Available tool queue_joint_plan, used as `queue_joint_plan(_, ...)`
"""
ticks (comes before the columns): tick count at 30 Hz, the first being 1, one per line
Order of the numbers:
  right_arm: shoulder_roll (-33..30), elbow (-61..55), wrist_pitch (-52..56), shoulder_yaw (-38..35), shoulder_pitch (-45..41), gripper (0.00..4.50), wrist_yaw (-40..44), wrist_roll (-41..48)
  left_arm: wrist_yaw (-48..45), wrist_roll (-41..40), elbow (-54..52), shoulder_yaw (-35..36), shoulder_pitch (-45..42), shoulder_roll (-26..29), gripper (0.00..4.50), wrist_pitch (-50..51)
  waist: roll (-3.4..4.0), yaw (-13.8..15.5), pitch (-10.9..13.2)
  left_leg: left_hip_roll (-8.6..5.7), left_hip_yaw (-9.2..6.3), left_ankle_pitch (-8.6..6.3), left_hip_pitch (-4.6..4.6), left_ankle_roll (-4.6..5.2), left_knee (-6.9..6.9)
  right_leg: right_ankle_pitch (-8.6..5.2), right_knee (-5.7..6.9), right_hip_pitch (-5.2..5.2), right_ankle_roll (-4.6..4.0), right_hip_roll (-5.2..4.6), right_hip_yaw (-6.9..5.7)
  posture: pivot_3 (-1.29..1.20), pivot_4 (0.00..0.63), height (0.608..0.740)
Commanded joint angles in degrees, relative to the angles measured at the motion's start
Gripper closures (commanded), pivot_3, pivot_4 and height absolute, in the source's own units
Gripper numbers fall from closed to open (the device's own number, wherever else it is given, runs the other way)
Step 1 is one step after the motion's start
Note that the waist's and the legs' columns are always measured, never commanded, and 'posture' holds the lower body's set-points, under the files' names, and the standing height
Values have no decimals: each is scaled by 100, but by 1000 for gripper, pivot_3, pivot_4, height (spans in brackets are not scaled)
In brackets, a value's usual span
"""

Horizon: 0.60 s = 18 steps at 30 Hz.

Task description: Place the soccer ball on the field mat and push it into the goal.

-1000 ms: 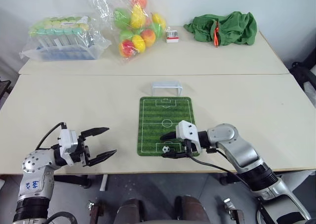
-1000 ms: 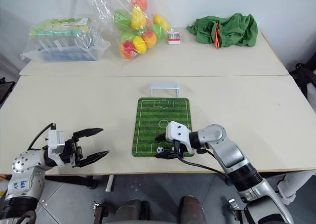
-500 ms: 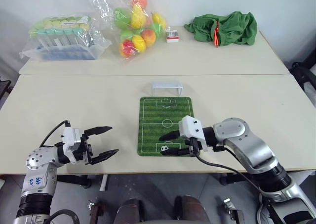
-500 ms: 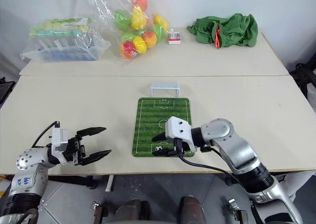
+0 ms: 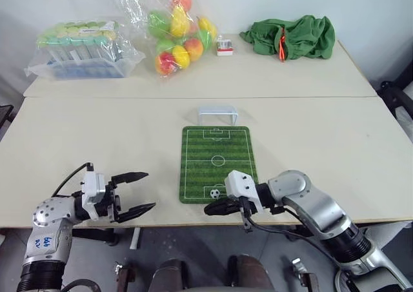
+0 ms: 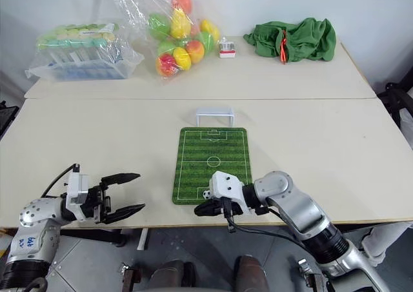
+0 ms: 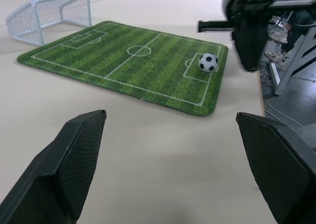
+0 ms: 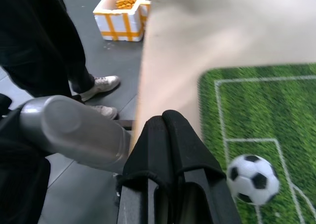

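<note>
Soccer ball (image 5: 215, 192): placed, resting on field mat (image 5: 216, 151) at its 6 o'clock end. Goal (image 5: 218, 115): at 12 o'clock, empty. My right gripper (image 5: 210, 209): pressed together, just behind the ball. My left gripper (image 5: 139, 192): spread, empty. Remaining: the push.

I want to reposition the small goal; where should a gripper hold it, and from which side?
Grip the goal's top crossbar from above, one finger on each side. It stands upright beyond the field mat's far end, thin-barred, with netting behind.
</note>
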Motion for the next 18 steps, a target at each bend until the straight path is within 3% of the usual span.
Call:
queue_joint_plan(1,125,495,-416,-228,-330,4476,-166,-183,-46,-143,-157,129,-43,97,0,12,1,-2,0,0,1,0,0,0,0,0,0,0,0,0,1,0,150,740)
queue_joint_plan(8,186,1920,-1222,-1047,-1631,4476,-818,-480,-52,-41,285,68,-585,61,0,-111,6,-6,11,-1,1,0,-2,-1,5,0,6,-3,0,-1,0,0,150,740)
queue_joint_plan(13,178,1955,-1184,-1529,-2063,4476,-962,-336,20,-56,602,108,-911,-36,0,-219,6,-9,11,1,-5,1,-3,-2,-11,0,6,-6,0,1,-17,0,150,740)
queue_joint_plan(18,-84,1689,-993,-1876,-1971,4476,-825,-144,280,-122,754,236,-1050,-167,0,-248,7,-4,11,-5,-6,-1,-5,0,-15,0,4,-7,0,0,-22,0,150,740)
